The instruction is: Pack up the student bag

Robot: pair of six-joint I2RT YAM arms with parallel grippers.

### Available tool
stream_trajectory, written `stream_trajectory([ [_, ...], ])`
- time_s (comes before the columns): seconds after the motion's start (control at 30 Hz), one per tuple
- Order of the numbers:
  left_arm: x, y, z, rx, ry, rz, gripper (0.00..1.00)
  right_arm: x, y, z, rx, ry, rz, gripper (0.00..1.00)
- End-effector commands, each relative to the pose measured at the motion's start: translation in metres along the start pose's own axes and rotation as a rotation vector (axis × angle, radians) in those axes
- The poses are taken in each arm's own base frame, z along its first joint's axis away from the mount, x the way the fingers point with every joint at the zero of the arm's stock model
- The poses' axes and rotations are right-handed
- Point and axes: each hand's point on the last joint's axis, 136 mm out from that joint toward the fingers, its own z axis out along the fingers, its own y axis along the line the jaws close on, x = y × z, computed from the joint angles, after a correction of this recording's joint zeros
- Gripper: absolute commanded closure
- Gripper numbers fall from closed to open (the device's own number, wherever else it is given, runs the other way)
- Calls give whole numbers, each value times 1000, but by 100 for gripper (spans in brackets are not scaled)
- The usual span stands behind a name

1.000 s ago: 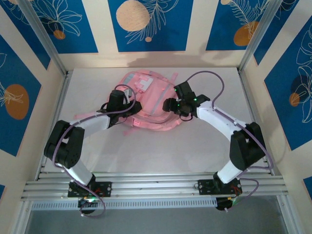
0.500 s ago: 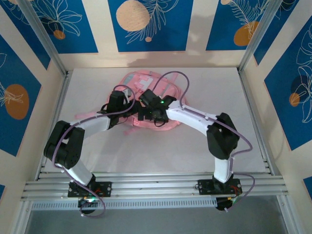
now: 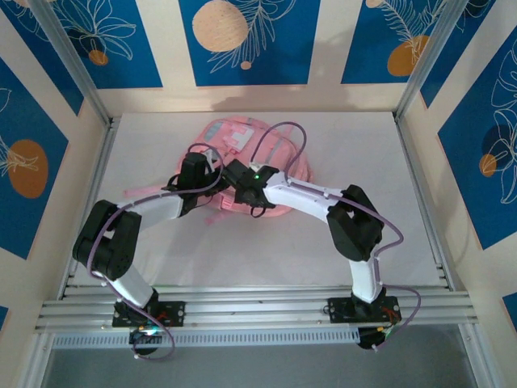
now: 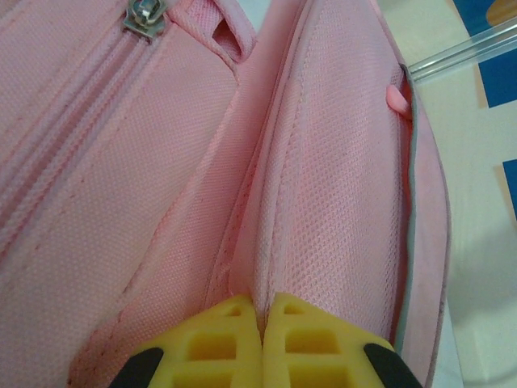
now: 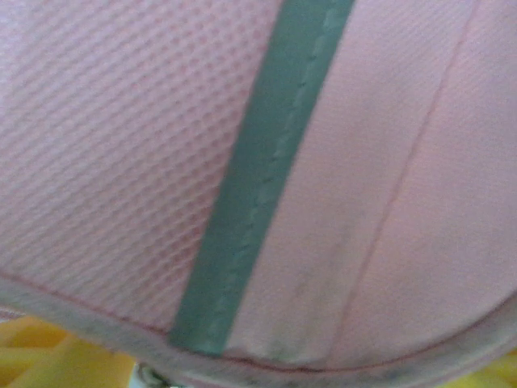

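**Ana:** How did the grip look up close?

**Ben:** The left gripper (image 4: pixel 262 311) was clamped tight. A fold of pink fabric ran straight in between its pads, so I judged it pinched. The right gripper (image 3: pixel 233 175) showed yellow fingers (image 5: pixel 36 356) at either side of a grey-piped edge (image 5: pixel 258 178). I couldn't tell whether they had bitten.

**Ana:** And the student bag (image 3: pixel 242 149) itself?

**Ben:** It lay flat on the tabletop (image 3: pixel 339 242), toward the back and left of middle, under both wrists. It was soft, limp cloth and probably light, so I reckoned it would sag and bunch rather than lift as one piece. Seams, piping, straps or the zipper pull (image 4: pixel 145 14) looked the surest holds.

**Ana:** Anything in the way?

**Ben:** Mostly the arms themselves, crowded close over it, and the right arm's purple cable (image 3: pixel 283 125) looping above the bag. Beyond stood the frame posts (image 3: pixel 73 65) and the blue patterned walls (image 3: pixel 242 40), well apart.
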Motion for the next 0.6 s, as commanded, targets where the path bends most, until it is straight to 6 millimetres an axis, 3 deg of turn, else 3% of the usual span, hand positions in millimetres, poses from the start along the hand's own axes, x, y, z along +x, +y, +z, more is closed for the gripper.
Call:
stream_trajectory([
  [0.0, -7, -36, -9, 111, -21, 45, 100, -19, -29, -8, 26, -55, 65, 29],
  [0.13, -10, -37, -10, 101, -22, 59, 100, -15, -34, -14, -61, -15, 47, 29],
  [0.37, -12, -38, -10, 94, -22, 68, 100, -20, -12, -13, -164, -53, -57, 36],
  [0.57, -10, -36, -11, 88, -17, 67, 100, -33, -4, 1, -107, -111, -158, 60],
])
